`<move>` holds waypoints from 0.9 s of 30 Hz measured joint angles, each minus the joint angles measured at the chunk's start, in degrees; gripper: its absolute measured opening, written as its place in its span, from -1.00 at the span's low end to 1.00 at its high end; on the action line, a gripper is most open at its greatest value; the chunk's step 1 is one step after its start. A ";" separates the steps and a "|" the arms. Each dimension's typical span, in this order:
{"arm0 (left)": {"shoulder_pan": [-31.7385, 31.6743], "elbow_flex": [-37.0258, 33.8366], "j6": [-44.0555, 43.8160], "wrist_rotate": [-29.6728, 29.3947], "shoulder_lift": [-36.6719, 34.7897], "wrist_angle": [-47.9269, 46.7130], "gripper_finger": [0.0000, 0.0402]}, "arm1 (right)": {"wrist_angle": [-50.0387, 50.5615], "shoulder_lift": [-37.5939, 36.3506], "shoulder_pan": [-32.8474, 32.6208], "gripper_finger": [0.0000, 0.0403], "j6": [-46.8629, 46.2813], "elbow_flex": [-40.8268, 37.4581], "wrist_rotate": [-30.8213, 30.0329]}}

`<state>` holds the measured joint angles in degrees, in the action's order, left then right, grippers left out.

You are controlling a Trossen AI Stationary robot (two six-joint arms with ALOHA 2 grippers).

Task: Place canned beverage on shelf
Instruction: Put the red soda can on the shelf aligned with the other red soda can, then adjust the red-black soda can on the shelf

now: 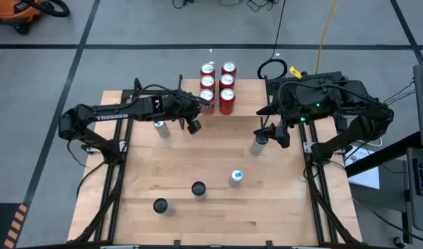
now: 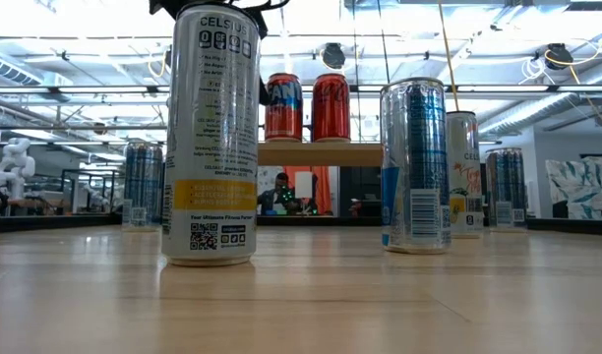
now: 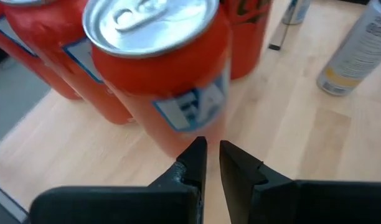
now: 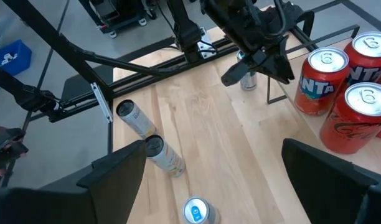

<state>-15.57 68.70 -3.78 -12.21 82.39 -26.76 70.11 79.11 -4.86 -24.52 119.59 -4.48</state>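
My left tool [image 1: 195, 126] sits closed and empty at the shelf's [image 1: 217, 104] near-left corner, beside six red cans [image 1: 218, 84] already standing there. My right tool [image 1: 280, 135] is spread wide, empty, just right of an upright silver can [image 1: 258, 144] on the desk [image 1: 267, 207], in front of the shelf's right end. That can stands vertical, nearest the right arm; shelf lies far-left from it.

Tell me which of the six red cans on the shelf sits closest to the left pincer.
The near-left red can, front row on the shelf. The shut left pincer sits just before it; the other five stand behind or to its right.
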 joint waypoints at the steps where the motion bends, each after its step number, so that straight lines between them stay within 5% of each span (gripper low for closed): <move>1: 0.51 0.37 -0.97 0.00 0.00 -1.00 -0.79 | 0.05 -0.03 0.00 0.75 -0.12 0.00 0.01; 19: 15.36 1.28 -21.58 0.39 -3.92 -6.18 -0.79 | 17.18 -0.17 0.00 0.75 1.61 0.00 0.03; 27: 20.20 3.68 -32.98 0.22 -9.53 -13.97 -0.79 | 17.39 -0.20 0.00 0.75 7.36 -0.38 -0.34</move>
<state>4.64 72.37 -36.77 -11.99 72.86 -40.73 87.50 78.91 -4.86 -17.16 119.21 -4.82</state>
